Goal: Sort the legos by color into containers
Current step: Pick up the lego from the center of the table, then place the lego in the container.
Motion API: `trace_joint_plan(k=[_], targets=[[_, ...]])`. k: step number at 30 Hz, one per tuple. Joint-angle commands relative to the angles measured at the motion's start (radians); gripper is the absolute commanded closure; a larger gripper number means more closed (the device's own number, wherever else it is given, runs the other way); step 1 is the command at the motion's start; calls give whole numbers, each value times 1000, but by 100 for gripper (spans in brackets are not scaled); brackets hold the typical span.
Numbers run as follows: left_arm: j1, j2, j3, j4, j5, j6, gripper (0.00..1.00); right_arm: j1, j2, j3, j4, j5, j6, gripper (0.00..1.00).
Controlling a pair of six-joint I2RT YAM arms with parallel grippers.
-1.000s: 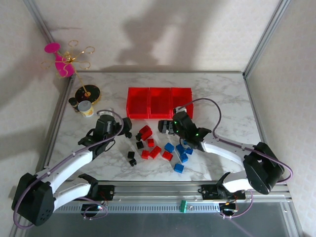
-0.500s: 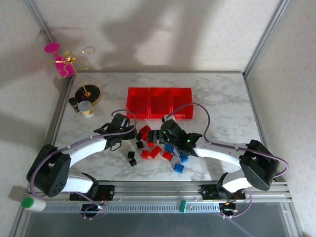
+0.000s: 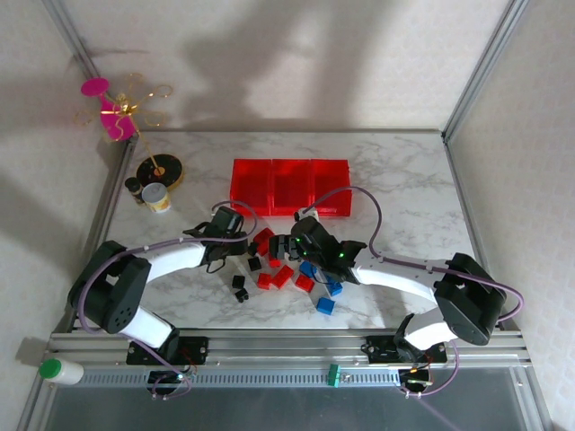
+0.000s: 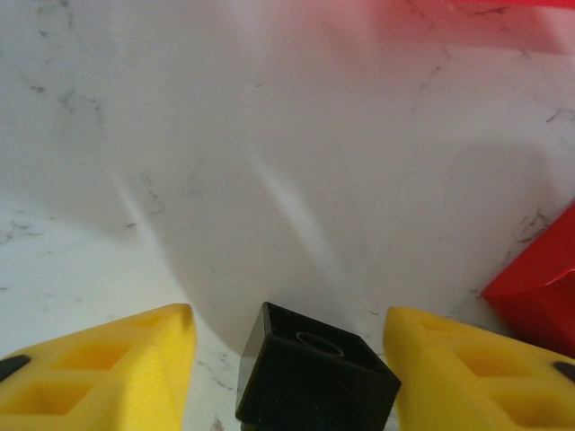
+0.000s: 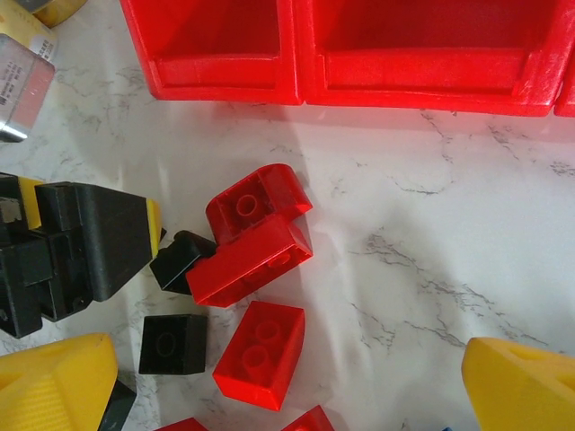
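the legos [image 3: 280, 277] lie scattered on the table [image 3: 404, 189] just before the containers [image 3: 269, 208].

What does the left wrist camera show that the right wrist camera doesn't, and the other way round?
Left wrist view: gaps between the black brick and the flanking yellow fingers of the left gripper. Right wrist view: open compartments of the red bins, loose red bricks, a second black brick, a small can, the right gripper with jaws wide apart. Shared: the marble table, the bins' red.
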Motion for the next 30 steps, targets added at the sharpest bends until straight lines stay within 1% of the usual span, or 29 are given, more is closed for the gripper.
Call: trace_joint_plan(k=[1, 7, 11, 16, 21, 24, 27, 30], targets=[[-4, 16, 13, 11, -15, 5, 49, 11, 11, 31, -3, 31, 4, 1], [-4, 24, 17, 17, -13, 2, 69, 11, 26, 31, 5, 28, -5, 1], [-4, 15, 39, -15, -29, -6, 76, 11, 19, 24, 17, 22, -11, 1], [-4, -57, 67, -32, -51, -37, 75, 11, 2, 32, 12, 23, -15, 1], [-4, -68, 168, -68, -76, -47, 75, 2, -28, 38, 21, 43, -19, 1], [-4, -34, 248, -68, -85, -43, 74, -25, -33, 42, 23, 46, -18, 1], [-1, 39, 344, -83, -112, -42, 74, -55, -37, 58, 23, 58, -24, 1], [9, 111, 411, -51, -122, -51, 73, -78, -44, 68, 37, 72, -42, 1]])
